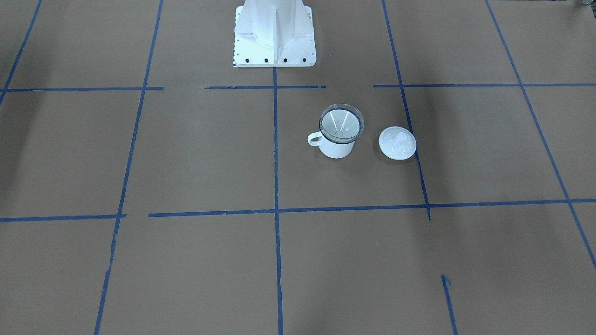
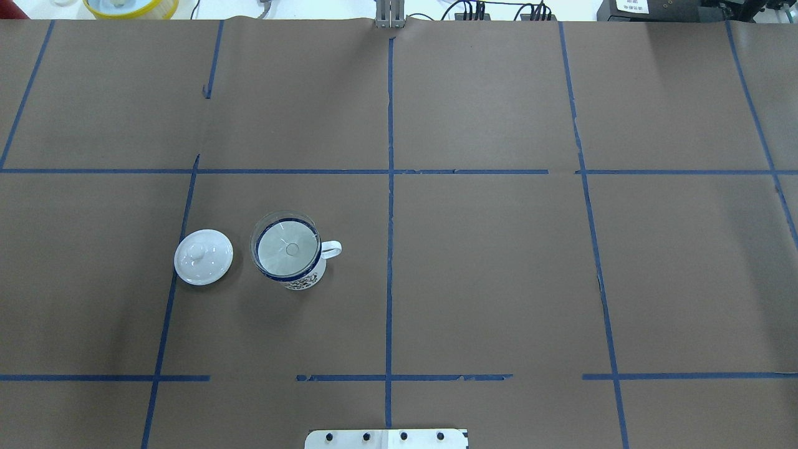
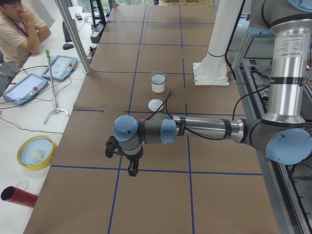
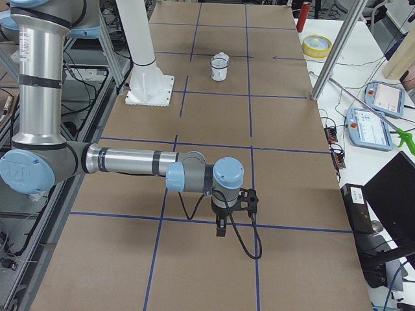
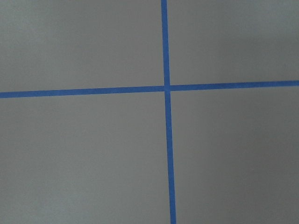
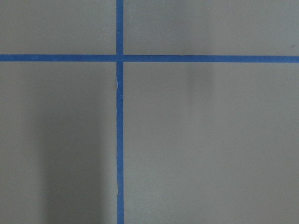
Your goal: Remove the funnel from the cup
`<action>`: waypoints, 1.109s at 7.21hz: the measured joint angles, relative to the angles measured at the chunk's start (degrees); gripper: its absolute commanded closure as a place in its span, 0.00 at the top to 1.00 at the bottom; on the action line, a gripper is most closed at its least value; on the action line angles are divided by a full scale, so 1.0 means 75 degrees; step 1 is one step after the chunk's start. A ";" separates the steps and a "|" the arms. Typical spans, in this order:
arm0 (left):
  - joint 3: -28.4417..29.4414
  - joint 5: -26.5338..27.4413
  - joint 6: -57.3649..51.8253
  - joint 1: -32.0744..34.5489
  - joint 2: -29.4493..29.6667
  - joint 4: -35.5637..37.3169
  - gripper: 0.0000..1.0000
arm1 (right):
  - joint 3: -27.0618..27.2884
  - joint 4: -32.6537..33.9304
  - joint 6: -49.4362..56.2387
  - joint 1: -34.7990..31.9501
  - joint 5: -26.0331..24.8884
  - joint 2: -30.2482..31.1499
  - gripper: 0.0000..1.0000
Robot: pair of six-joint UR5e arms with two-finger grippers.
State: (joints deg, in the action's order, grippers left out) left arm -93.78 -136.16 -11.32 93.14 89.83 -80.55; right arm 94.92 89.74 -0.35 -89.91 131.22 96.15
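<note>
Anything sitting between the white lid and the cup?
No. In the overhead view only bare brown paper separates the lid from the cup; the front-facing view agrees.

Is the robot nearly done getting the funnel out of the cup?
Not started yet. Done: nothing; the funnel sits in the cup, with the white lid beside it. In hand: nothing; the left gripper and right gripper hang over the table, far from the cup. Left: reach over, grip the funnel, lift it out.
</note>
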 measured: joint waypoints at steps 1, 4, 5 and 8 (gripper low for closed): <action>0.0010 0.0005 -0.0108 0.0049 0.0017 0.0075 1.00 | 0.0000 0.0000 0.0000 0.0000 0.0000 0.0000 1.00; -0.0040 0.0006 -0.0190 0.0093 0.0012 0.0042 1.00 | 0.0000 0.0000 0.0000 0.0000 0.0000 0.0000 1.00; -0.0043 0.0008 -0.0126 0.0096 0.0011 0.0031 1.00 | 0.0000 0.0000 0.0000 0.0000 0.0000 0.0000 1.00; -0.0056 0.0148 -0.0006 0.0115 -0.0142 -0.0066 1.00 | 0.0000 0.0000 0.0000 0.0000 0.0000 0.0000 1.00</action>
State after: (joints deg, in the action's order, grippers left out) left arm -94.20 -135.05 -11.37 94.01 88.77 -81.05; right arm 94.92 89.74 -0.35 -89.91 131.22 96.15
